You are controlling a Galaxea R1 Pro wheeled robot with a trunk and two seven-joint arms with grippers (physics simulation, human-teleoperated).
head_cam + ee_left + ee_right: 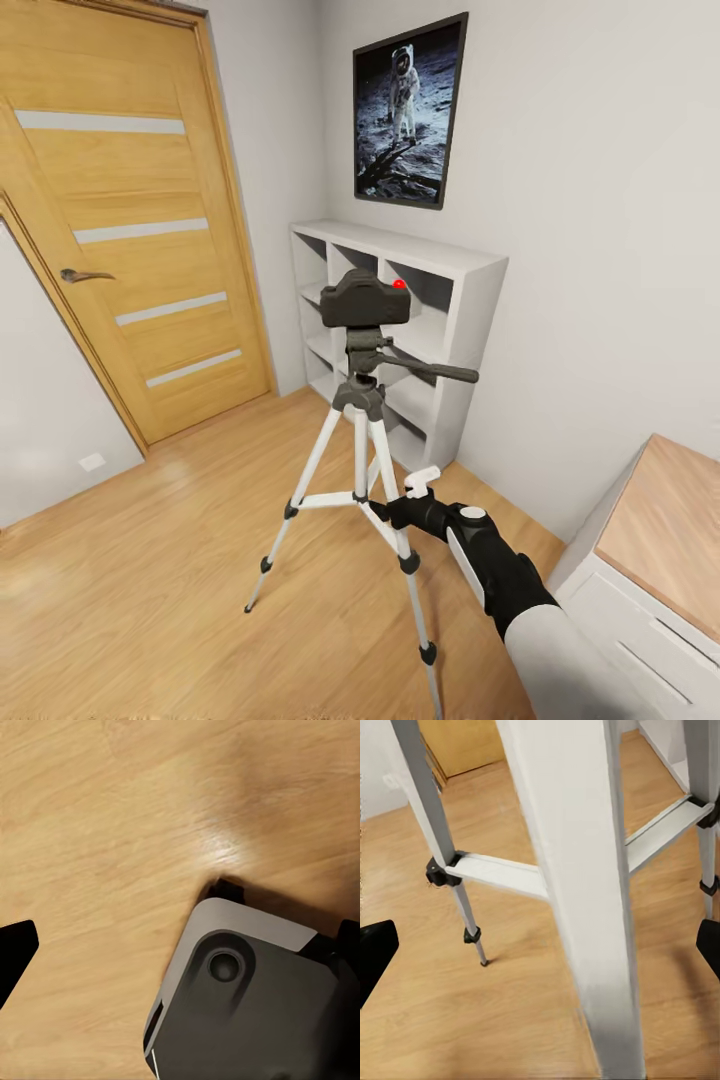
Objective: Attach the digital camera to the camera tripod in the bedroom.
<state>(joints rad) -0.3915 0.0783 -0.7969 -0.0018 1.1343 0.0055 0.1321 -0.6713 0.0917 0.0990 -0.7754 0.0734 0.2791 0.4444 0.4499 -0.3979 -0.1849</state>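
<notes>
The camera [365,298] already sits on top of the tripod [360,470], square on the dark head, so I judge the attaching step done or all but done. What is left is to get my right arm out without knocking anything.

My right end effector [398,512] is low among the tripod legs, just beside the brace where the near leg joins it. Through the right wrist camera one white leg [577,885] runs straight between my two finger tips [375,952], which sit wide apart at either edge of the picture with nothing between them but that leg. It is spread wide and grips nothing; I cannot tell if a finger touches the leg.

The next move, as I judge it, is a straight pull back toward my own body, away from the leg, before any lift or swing. A sideways sweep could catch the leg or the brace and tip the stand with the camera on it.

My left wrist camera looks down at the wood floor [112,832] and part of my own grey base [247,1005]; one dark finger tip [13,949] shows at each side edge, and that end effector is wide open.

The camera is a small matte-black box with a red button [399,284] on top. The tripod stands on the floor in front of the white shelf [450,300], legs spread, its long handle [430,370] pointing toward the desk [670,530].
</notes>
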